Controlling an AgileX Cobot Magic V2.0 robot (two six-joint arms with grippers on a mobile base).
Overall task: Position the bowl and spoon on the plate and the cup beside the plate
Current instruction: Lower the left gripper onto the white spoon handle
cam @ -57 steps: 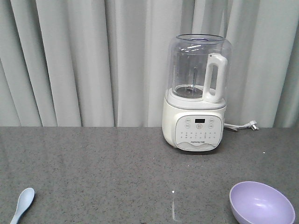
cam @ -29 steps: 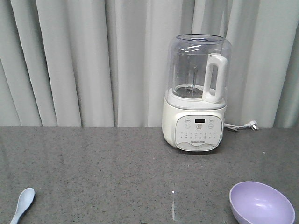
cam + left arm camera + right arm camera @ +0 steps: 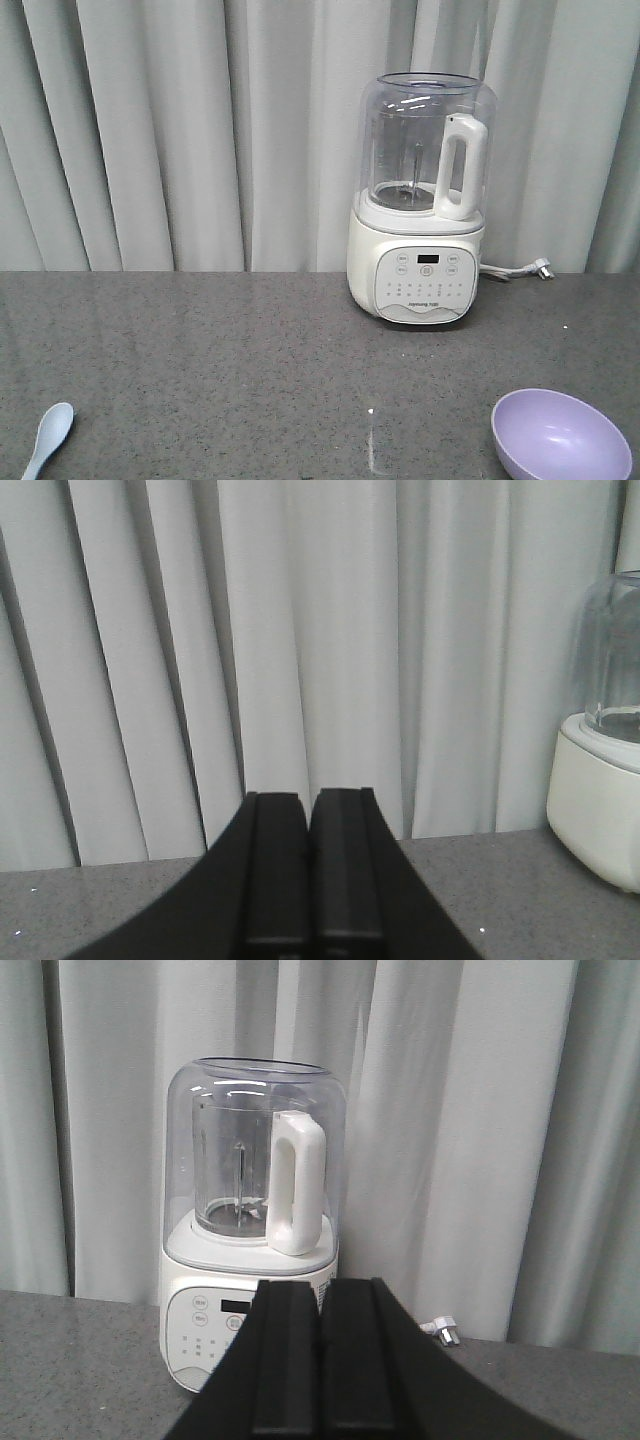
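Note:
A lavender bowl (image 3: pixel 560 436) sits upright at the front right of the grey table in the front view. A pale blue spoon (image 3: pixel 48 435) lies at the front left edge, its handle cut off by the frame. The plate and the cup are out of view. My left gripper (image 3: pixel 309 798) is shut, its black fingers pressed together with nothing between them, aimed at the curtain. My right gripper (image 3: pixel 320 1288) is also shut and empty, pointing at the blender. Neither gripper shows in the front view.
A white blender (image 3: pixel 422 200) with a clear jug stands at the back right of the grey table (image 3: pixel 220 370); it also fills the right wrist view as the blender (image 3: pixel 245 1230). Its plug (image 3: pixel 540 268) lies beside it. Grey curtains (image 3: pixel 180 130) hang behind.
The front view has not shifted; the spoon sits at the same place in the frame. The bowl and blender have not moved.

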